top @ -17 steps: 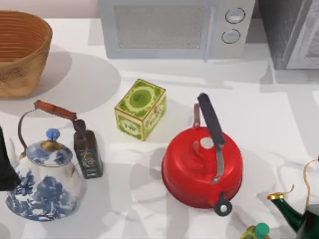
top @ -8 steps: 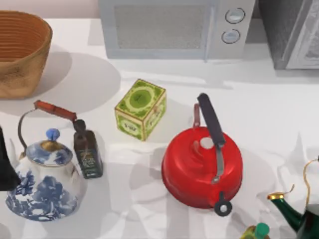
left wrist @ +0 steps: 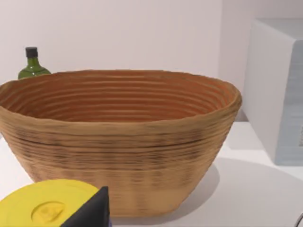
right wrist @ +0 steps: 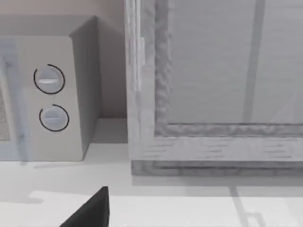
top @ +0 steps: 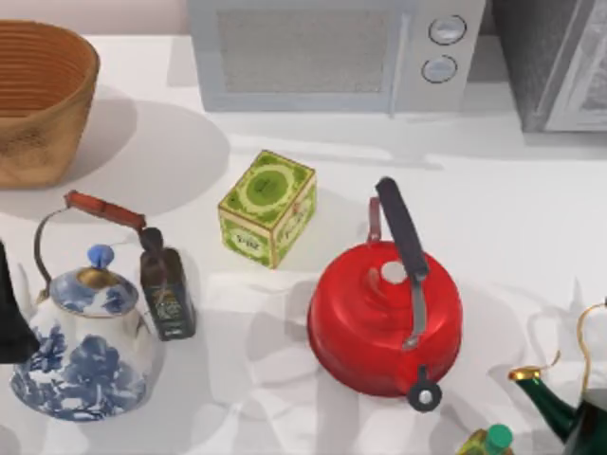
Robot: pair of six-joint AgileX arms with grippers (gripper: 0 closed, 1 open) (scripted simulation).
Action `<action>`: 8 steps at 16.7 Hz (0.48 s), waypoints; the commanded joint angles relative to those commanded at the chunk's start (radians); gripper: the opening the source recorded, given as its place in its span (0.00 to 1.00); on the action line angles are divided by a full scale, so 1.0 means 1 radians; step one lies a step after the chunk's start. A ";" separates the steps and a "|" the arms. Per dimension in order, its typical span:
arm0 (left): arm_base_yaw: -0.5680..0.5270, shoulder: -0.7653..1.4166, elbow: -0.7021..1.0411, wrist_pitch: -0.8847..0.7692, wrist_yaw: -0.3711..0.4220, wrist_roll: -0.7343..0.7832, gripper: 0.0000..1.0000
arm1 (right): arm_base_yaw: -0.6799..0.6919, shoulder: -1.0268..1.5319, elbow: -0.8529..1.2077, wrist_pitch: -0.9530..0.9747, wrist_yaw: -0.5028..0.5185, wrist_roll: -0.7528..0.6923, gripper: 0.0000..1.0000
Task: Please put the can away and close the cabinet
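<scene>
My right wrist camera faces the grey cabinet's light framed panel door (right wrist: pixel 227 71), shadows on the white bench (top: pixel 493 204) have shifted, tool state unreadable.

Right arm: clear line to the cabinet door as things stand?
Probably yes. In the right wrist view the cabinet stands straight ahead beside the microwave, with bare table in front of its panel door and nothing standing between.

Top view looks down; right wrist closely faces cabinet (right wrist: pixel 213 94), perhaps level
</scene>
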 joint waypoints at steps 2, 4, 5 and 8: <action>0.000 0.000 0.000 0.000 0.000 0.000 1.00 | 0.000 0.000 0.000 0.000 0.000 0.000 1.00; 0.000 0.000 0.000 0.000 0.000 0.000 1.00 | 0.001 0.006 0.002 -0.001 0.000 0.000 1.00; 0.000 0.000 0.000 0.000 0.000 0.000 1.00 | -0.008 0.017 0.007 0.010 -0.009 0.001 1.00; 0.000 0.000 0.000 0.000 0.000 0.000 1.00 | -0.092 0.113 0.053 0.102 -0.092 0.005 1.00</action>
